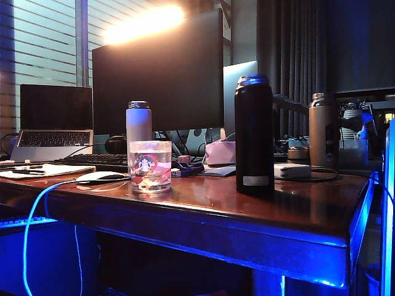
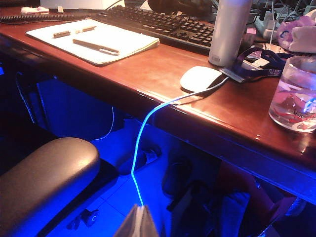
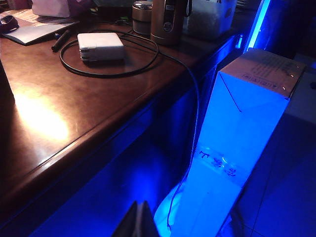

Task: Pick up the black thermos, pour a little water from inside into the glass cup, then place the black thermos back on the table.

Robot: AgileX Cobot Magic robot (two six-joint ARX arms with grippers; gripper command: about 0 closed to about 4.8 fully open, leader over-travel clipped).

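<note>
The black thermos (image 1: 254, 135) stands upright on the table (image 1: 247, 213), right of the middle, its metallic rim at the top. Left of it the glass cup (image 1: 150, 165) with the round logo stands near the front edge, and it also shows in the left wrist view as a clear cup (image 2: 295, 94) with liquid inside. My left gripper (image 2: 139, 210) is shut and empty, low in front of the table edge, well short of the cup. My right gripper (image 3: 140, 205) is also shut and empty, beside the table's right front edge. Neither gripper shows in the exterior view.
A white bottle (image 1: 138, 120), a mouse (image 2: 200, 79) with a glowing cable, a keyboard (image 2: 158, 22) and a notepad with pens (image 2: 94, 42) lie left. A bronze bottle (image 3: 168, 17) and a white charger (image 3: 100, 47) sit right. A chair armrest (image 2: 44, 173) and a tall box (image 3: 242, 128) stand beside the table.
</note>
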